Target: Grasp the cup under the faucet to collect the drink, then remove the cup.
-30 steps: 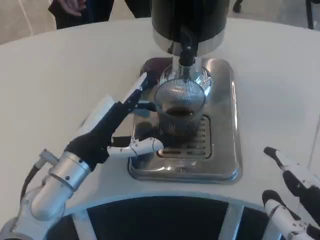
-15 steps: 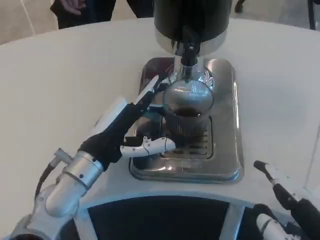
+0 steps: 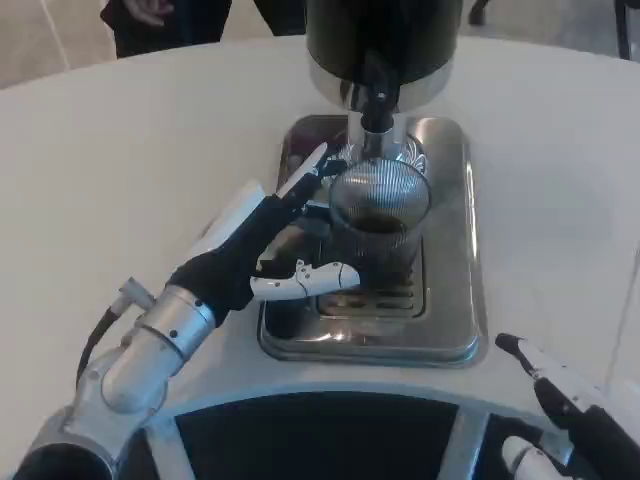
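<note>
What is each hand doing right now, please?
Left hand: open, fingers spread around the cup, not clearly gripping it.
Right hand: open, holding nothing, at the table's near edge.

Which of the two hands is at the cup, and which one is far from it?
The left hand is at the ribbed glass cup on the drip tray, fingers spread around its side. The right hand waits near the table edge.

- The bench [image 3: 120,160] is plain white.
- The cup [image 3: 378,222] is clear ribbed glass, with dark brown drink inside.
- The drip tray [image 3: 450,300] is shiny silver with a slotted grate.
- The dispenser [image 3: 385,45] is black with a silver band.
- The left hand [image 3: 262,240] is white-backed, with black and white fingers.
</note>
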You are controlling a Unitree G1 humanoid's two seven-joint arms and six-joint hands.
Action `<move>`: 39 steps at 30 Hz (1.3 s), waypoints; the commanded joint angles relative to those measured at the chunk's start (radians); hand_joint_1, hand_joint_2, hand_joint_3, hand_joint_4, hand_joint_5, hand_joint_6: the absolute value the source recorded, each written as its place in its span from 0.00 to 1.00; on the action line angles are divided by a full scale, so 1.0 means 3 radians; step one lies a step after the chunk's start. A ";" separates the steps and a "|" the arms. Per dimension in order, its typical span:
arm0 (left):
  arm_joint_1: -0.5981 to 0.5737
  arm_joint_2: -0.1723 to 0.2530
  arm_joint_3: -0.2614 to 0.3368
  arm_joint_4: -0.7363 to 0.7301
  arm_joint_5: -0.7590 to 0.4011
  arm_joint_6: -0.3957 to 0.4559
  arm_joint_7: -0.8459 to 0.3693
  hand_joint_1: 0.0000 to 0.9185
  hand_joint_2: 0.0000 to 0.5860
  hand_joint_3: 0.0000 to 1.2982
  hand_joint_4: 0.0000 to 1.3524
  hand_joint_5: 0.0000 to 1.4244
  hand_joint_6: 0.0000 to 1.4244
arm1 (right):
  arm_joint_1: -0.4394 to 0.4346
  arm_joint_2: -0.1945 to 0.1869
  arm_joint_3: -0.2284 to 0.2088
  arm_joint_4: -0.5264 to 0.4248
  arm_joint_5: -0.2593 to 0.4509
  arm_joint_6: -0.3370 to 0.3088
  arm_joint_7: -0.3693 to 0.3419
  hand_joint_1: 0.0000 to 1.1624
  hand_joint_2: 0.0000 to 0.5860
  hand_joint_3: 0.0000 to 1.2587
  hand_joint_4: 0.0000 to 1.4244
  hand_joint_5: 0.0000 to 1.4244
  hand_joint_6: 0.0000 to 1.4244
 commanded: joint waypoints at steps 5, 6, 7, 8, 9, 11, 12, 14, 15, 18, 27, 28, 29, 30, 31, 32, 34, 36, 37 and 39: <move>-0.0060 -0.0045 -0.0023 0.0099 0.0047 0.0012 0.0058 0.50 0.16 0.00 0.06 0.23 0.23 | 0.0070 0.0049 0.0011 -0.0047 -0.0024 -0.0046 0.0071 0.00 0.92 0.01 0.00 0.00 0.00; -0.0066 -0.0053 -0.0014 0.0105 0.0036 0.0007 0.0054 0.50 0.16 0.00 0.06 0.22 0.22 | 0.0079 0.0048 0.0016 -0.0047 -0.0025 -0.0042 0.0075 0.00 0.92 0.01 0.00 0.00 0.00; -0.0071 -0.0063 -0.0003 0.0109 0.0019 0.0003 0.0045 0.50 0.16 0.00 0.06 0.22 0.22 | 0.0087 0.0046 0.0021 -0.0047 -0.0029 -0.0039 0.0078 0.00 0.93 0.01 0.00 0.00 0.00; -0.0077 -0.0072 0.0006 0.0109 0.0006 -0.0004 0.0041 0.50 0.16 0.00 0.05 0.21 0.22 | 0.0092 0.0044 0.0025 -0.0047 -0.0031 -0.0037 0.0079 0.00 0.93 0.01 0.00 0.00 0.00; -0.0081 -0.0077 0.0013 0.0110 -0.0003 -0.0009 0.0038 0.50 0.16 0.00 0.05 0.21 0.22 | 0.0096 0.0045 0.0029 -0.0047 -0.0033 -0.0032 0.0081 0.00 0.93 0.01 0.00 0.00 0.00; -0.0090 -0.0090 0.0025 0.0109 -0.0019 -0.0019 0.0033 0.49 0.15 0.00 0.05 0.21 0.22 | 0.0104 0.0048 0.0040 -0.0047 -0.0039 -0.0016 0.0086 0.00 0.93 0.01 0.00 0.00 0.00; -0.0094 -0.0094 0.0029 0.0109 -0.0023 -0.0021 0.0031 0.49 0.15 0.00 0.05 0.21 0.22 | 0.0108 0.0049 0.0046 -0.0047 -0.0044 -0.0007 0.0088 0.00 0.94 0.01 0.00 0.00 0.00; -0.0107 -0.0106 0.0035 0.0116 -0.0030 -0.0022 0.0022 0.49 0.15 0.00 0.05 0.21 0.22 | 0.0113 0.0052 0.0059 -0.0047 -0.0057 0.0009 0.0092 0.00 0.94 0.01 0.00 0.00 0.00; -0.0112 -0.0109 0.0036 0.0120 -0.0030 -0.0022 0.0019 0.49 0.15 0.00 0.04 0.20 0.21 | 0.0111 0.0055 0.0067 -0.0047 -0.0065 0.0021 0.0096 0.00 0.94 0.02 0.00 0.00 0.00; -0.0146 -0.0125 0.0029 0.0153 -0.0017 0.0000 0.0015 0.48 0.16 0.00 0.03 0.20 0.21 | 0.0090 0.0060 0.0091 -0.0047 -0.0101 0.0077 0.0116 0.00 0.94 0.02 0.00 0.00 0.00; -0.0207 -0.0167 0.0017 0.0235 -0.0002 0.0021 0.0019 0.47 0.15 0.00 0.03 0.14 0.18 | 0.0078 0.0056 0.0134 -0.0047 -0.0157 0.0166 0.0136 0.00 0.95 0.02 0.00 0.00 0.00; -0.0213 -0.0173 0.0015 0.0243 -0.0001 0.0026 0.0016 0.47 0.15 0.00 0.03 0.14 0.18 | 0.0083 0.0058 0.0140 -0.0047 -0.0161 0.0171 0.0137 0.00 0.95 0.02 0.00 0.00 0.00; -0.0219 -0.0178 0.0010 0.0252 0.0006 0.0033 0.0018 0.47 0.15 0.00 0.03 0.14 0.18 | 0.0088 0.0060 0.0144 -0.0047 -0.0164 0.0173 0.0138 0.00 0.95 0.02 0.00 0.00 0.00; -0.0226 -0.0184 0.0005 0.0261 0.0012 0.0038 0.0016 0.47 0.15 0.01 0.04 0.14 0.18 | 0.0090 0.0062 0.0147 -0.0047 -0.0167 0.0177 0.0139 0.00 0.95 0.02 0.00 0.00 0.00; -0.0233 -0.0190 -0.0002 0.0270 0.0019 0.0047 0.0014 0.47 0.15 0.01 0.04 0.13 0.18 | 0.0091 0.0064 0.0149 -0.0047 -0.0169 0.0180 0.0140 0.00 0.95 0.02 0.00 0.00 0.00; -0.0238 -0.0194 -0.0006 0.0277 0.0023 0.0052 0.0013 0.47 0.15 0.01 0.04 0.13 0.17 | 0.0089 0.0066 0.0155 -0.0047 -0.0176 0.0188 0.0141 0.00 0.95 0.02 0.00 0.00 0.00; -0.0250 -0.0204 -0.0015 0.0292 0.0029 0.0069 0.0007 0.47 0.15 0.02 0.04 0.12 0.16 | 0.0078 0.0070 0.0178 -0.0047 -0.0204 0.0215 0.0147 0.00 0.95 0.02 0.00 0.00 0.00; -0.0268 -0.0219 -0.0021 0.0310 0.0036 0.0095 0.0003 0.47 0.15 0.02 0.04 0.12 0.16 | 0.0070 0.0077 0.0207 -0.0047 -0.0234 0.0250 0.0154 0.00 0.95 0.02 0.00 0.00 0.00; -0.0276 -0.0223 -0.0026 0.0315 0.0043 0.0101 0.0013 0.47 0.15 0.02 0.04 0.12 0.16 | 0.0067 0.0079 0.0224 -0.0047 -0.0250 0.0272 0.0159 0.00 0.95 0.02 0.00 0.00 0.00; -0.0290 -0.0231 -0.0027 0.0324 0.0041 0.0103 0.0003 0.47 0.15 0.02 0.05 0.12 0.16 | 0.0060 0.0078 0.0249 -0.0047 -0.0274 0.0307 0.0165 0.00 0.95 0.03 0.00 0.00 0.00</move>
